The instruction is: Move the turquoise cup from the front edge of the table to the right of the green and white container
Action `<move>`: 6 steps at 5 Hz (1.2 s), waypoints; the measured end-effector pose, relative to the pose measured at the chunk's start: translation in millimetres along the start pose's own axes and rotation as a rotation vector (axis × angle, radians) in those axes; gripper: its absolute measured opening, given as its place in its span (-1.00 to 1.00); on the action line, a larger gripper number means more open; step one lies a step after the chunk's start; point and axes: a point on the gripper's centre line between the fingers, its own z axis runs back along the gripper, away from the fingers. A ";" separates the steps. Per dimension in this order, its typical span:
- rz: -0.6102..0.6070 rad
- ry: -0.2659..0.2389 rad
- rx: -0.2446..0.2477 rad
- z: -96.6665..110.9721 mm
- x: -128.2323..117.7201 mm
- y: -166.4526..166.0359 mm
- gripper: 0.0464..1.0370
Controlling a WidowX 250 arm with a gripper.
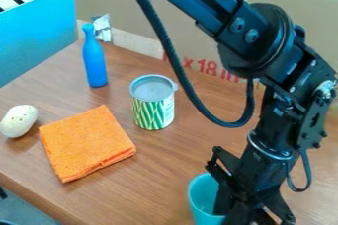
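Black gripper [247, 210]: it is at the cup; how far it is open, and if it holds anything, cannot be told.
Turquoise round cup [202, 197]: it is beside the gripper; whether it is gripped or raised is unclear.
Green-and-white striped can [153, 115]: it stands apart.
Folded orange cloth [86, 142]: it lies flat.
Pale speckled oval object [19, 121]: it lies to the left of the cloth.
Blue slender bottle [94, 63]: it stands upright.
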 end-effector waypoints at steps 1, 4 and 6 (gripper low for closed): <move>-0.107 -0.052 -0.004 14.3 14.3 8.3 -0.86; -0.193 -0.102 0.108 57.7 94.8 57.0 -0.86; -0.166 0.004 0.089 35.1 133.1 87.9 -0.86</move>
